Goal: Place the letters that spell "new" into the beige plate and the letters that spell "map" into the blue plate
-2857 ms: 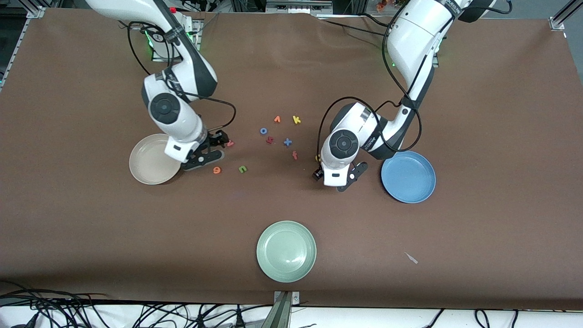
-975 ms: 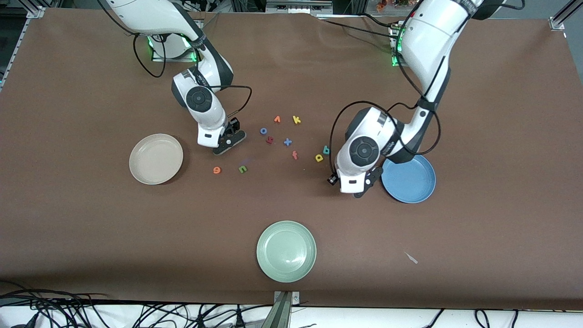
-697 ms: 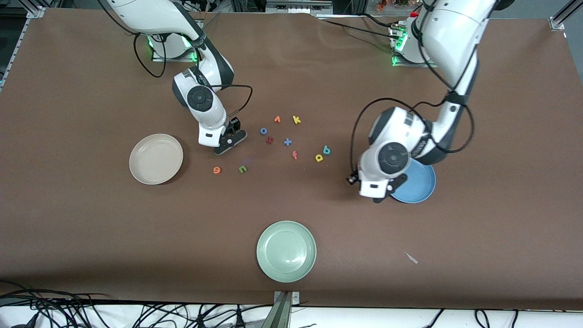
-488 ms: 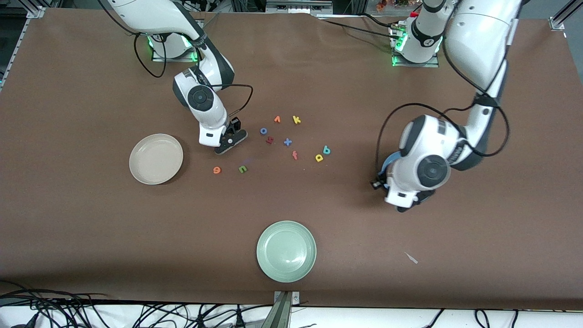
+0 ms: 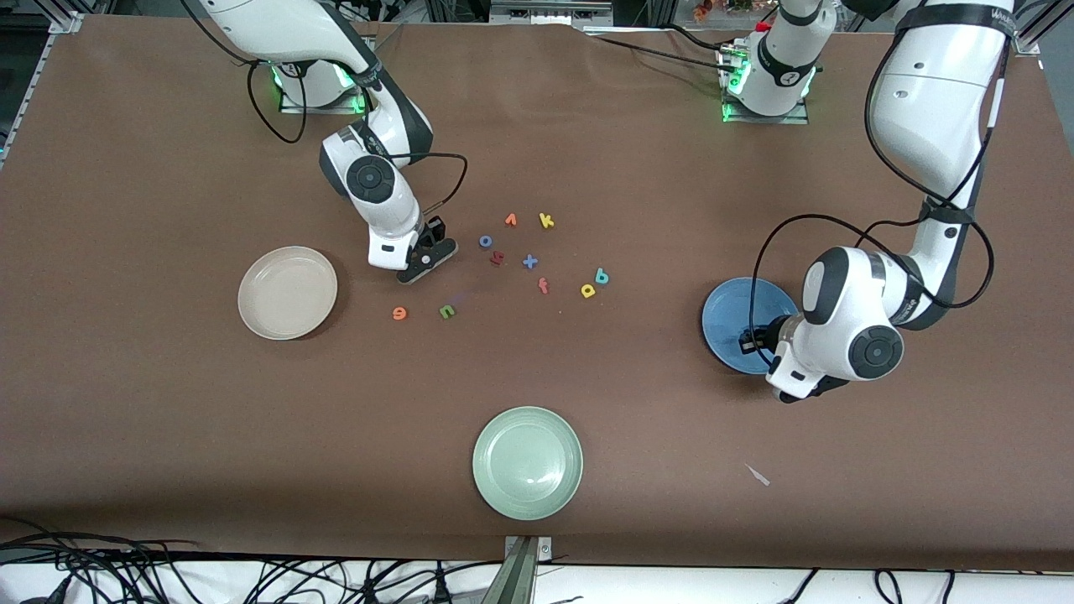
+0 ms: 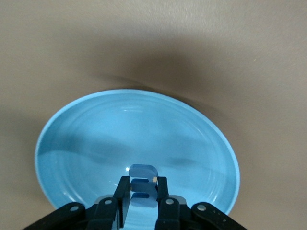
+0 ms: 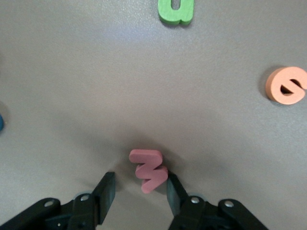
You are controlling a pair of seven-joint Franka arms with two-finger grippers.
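Right now we have both arms busy on the brown counter (image 5: 168,470). Our left claw (image 6: 139,203) hangs over the blue plate (image 5: 728,323), clenched on the blue m (image 6: 143,184), which lies flat between the fingers and has not yet been let go. Our right claw (image 7: 139,191) is down at the counter with its jaws part-way apart around the pink-red w (image 7: 148,168); one finger looks to touch the letter, the other stands just clear, so we judge the grip unfinished. The green n (image 5: 447,311) and orange e (image 5: 399,314) lie near each other, nearer the front camera than the right claw, the e toward the beige plate (image 5: 287,293), which holds nothing. The yellow a (image 5: 588,290) and teal p (image 5: 601,275) lie just beside each other toward the left arm's end of the scattered letters. The letters look like thick matte foam cut-outs with flat faces and squared edges: light, slightly soft, likely to give under pressure and to skid on the smooth covering if nudged from one side. We would take each across its flat side walls, centred, with gentle closure. The plates are round, shallow and glossy with low raised rims, so a dropped letter should stay inside. A pale green plate (image 5: 527,462) sits nearest the front camera, unused.
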